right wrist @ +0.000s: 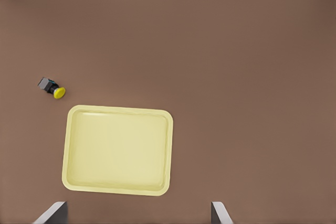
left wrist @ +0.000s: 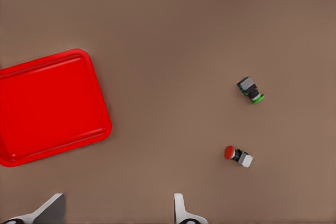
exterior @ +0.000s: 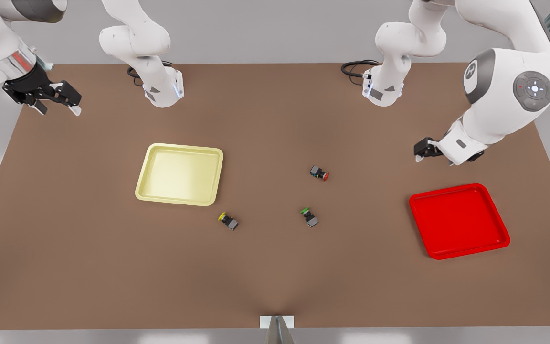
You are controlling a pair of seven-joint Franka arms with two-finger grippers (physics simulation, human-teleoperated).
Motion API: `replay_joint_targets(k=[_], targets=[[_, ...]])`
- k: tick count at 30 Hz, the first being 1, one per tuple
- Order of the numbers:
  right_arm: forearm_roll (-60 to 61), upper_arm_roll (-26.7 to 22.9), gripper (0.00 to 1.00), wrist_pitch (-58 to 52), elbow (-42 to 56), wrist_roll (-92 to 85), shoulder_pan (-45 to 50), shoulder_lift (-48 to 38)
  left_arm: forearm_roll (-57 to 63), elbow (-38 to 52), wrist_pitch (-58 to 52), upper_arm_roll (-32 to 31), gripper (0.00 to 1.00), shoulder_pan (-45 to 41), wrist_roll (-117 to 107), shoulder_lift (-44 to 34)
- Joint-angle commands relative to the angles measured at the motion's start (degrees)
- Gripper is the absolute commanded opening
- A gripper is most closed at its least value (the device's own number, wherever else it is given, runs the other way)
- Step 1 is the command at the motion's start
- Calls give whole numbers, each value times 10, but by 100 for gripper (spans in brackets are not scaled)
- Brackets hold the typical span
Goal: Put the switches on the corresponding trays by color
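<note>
The yellow-capped switch (exterior: 228, 220) (right wrist: 52, 88) lies on its side just off a corner of the pale yellow tray (exterior: 179, 174) (right wrist: 118, 150). Near the table's middle lies the red-capped switch (exterior: 319, 173) (left wrist: 238, 156), well apart from the bright red tray (exterior: 459, 220) (left wrist: 47, 106). My left gripper (exterior: 420, 154) (left wrist: 115, 211) hovers open and empty beyond the red tray, at the front view's right. My right gripper (exterior: 58, 109) (right wrist: 137, 213) hangs open and empty at the far left corner, above the table beyond the yellow tray.
A green-capped switch (exterior: 309, 216) (left wrist: 250, 90) lies between the two others, toward the table's front. Both arm bases (exterior: 163, 91) (exterior: 382, 88) stand at the brown table's back edge. Both trays are bare inside.
</note>
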Motion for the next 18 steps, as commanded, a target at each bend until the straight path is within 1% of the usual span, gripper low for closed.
replay_joint_targets(k=[1, 5, 6, 7, 9, 10, 11, 12, 13, 14, 15, 16, 17, 18], targets=[[0, 0, 100, 0, 1, 0, 0, 0, 1, 0, 1, 0, 100, -2, 0, 0], [3, 1, 100, -2, 3, -9, 1, 2, 9, 6, 0, -2, 100, -2, 4, 0], [8, 1, 100, -3, 7, -53, 10, 4, 3, 6, -3, -1, 100, -2, -1, -2], [18, 2, 100, -2, 12, -155, 71, 14, 3, 6, -5, -2, 100, -2, -8, -4], [17, 4, 100, -1, 86, -193, 221, 108, -2, -6, -18, -16, 100, -2, -113, -8], [18, 7, 100, 18, 90, -194, 251, 152, -4, -32, 4, -38, 100, -2, -198, -19], [17, 29, 100, 66, 89, -193, 250, 185, -14, -55, 26, -52, 100, -2, -287, -28], [22, 30, 100, 86, 91, -193, 250, 230, -23, -70, 42, -75, 100, -2, -351, -27], [61, 40, 100, 95, 97, -193, 250, 269, -25, -90, 65, -99, 100, -2, -429, -27], [59, 55, 100, 121, 126, -195, 250, 314, -26, -111, 83, -124, 100, -2, -499, -26], [54, 56, 100, 163, 131, -195, 250, 342, -25, -138, 125, -162, 100, -2, -593, -24], [54, 56, 100, 201, 126, -192, 251, 352, -25, -164, 169, -197, 100, -3, -676, -19], [61, 56, 100, 207, 126, -193, 246, 353, -24, -180, 198, -233, 100, -3, -748, -5], [61, 55, 100, 201, 126, -231, 246, 365, -20, -180, 220, -261, 100, -2, -809, 18]])
